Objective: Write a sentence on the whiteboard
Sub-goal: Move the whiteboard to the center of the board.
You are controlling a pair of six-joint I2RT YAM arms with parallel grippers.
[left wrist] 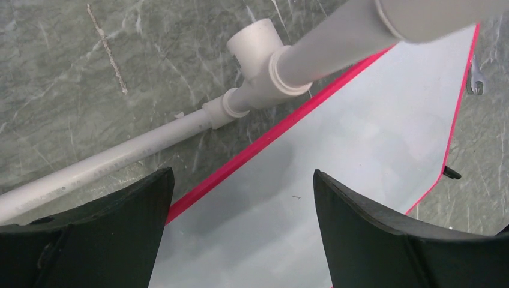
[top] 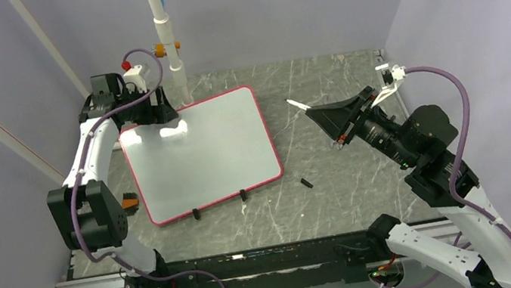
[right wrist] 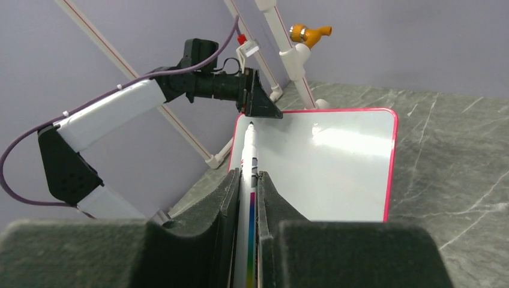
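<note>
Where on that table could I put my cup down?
The table is bare between the board and the right pincer with its marker, save a small black cap. Its far-right corner too. Crowded at the board's far-left corner: left pincer and pipe.

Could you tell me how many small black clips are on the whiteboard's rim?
2, both on the near edge of the whiteboard: the left clip near the corner, the right clip toward the middle. More may hide at the covered far-left corner.
</note>
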